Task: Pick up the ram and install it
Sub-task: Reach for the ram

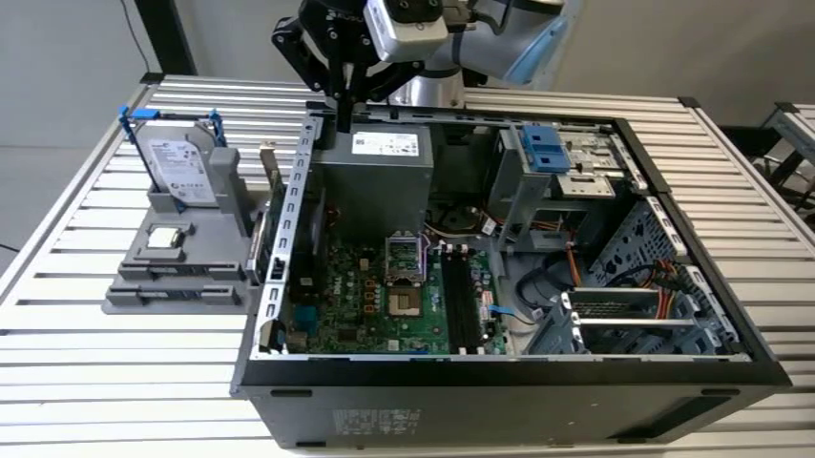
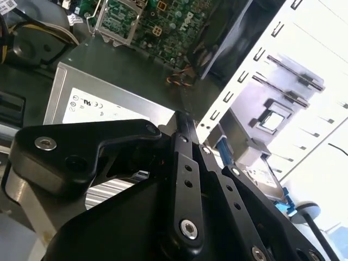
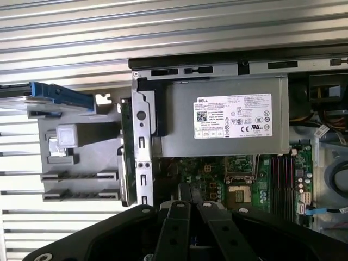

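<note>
Gripper [image 1: 344,122] above case [image 1: 290,210] rear corner; jaws pressed together, empty. Ram [image 3: 124,147] on edge in holder [image 3: 81,133] beside case. Pickup, install both undone.

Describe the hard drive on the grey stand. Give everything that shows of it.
The hard drive is a silver, metal-looking box with a white printed label on its broad face and blue plastic rails down its two sides. It stands upright on edge, leaning a little, slotted into the top of the grey stand on the slatted table, at the exterior view's left of the open computer case. The stand alone touches it.
</note>
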Robot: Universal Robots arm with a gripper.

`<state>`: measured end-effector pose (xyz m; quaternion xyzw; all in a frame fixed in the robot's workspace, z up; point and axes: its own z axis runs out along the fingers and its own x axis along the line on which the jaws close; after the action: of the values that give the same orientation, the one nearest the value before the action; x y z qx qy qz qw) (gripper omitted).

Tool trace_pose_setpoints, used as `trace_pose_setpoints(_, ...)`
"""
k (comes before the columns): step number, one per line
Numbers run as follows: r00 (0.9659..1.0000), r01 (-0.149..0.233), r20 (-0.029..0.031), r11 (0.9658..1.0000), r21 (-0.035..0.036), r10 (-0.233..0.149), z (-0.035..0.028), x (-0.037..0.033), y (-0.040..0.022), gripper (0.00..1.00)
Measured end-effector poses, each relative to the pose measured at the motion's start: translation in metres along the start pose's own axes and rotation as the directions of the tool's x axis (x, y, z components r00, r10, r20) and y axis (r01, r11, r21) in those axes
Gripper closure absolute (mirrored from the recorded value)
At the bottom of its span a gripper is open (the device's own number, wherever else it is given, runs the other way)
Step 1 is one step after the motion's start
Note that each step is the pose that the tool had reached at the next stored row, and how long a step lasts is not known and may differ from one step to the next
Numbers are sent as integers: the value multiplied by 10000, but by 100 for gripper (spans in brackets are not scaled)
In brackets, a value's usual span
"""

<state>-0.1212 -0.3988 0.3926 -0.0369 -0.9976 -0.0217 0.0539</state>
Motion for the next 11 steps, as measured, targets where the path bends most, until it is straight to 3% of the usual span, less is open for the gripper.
trace_pose_setpoints(2,10000,-2,-24,10000,4,2,-1,0,3,100)
trace_pose_setpoints(3,10000,2,41,10000,-6,-2,0,7,2,100)
trace_pose_setpoints(7,9972,56,747,9999,-154,-44,2,16,1,100)
trace_pose_setpoints(9,9941,95,1080,9995,-308,-61,3,29,0,100)
trace_pose_setpoints(11,9938,103,1110,9994,-339,-64,9,88,-5,100)
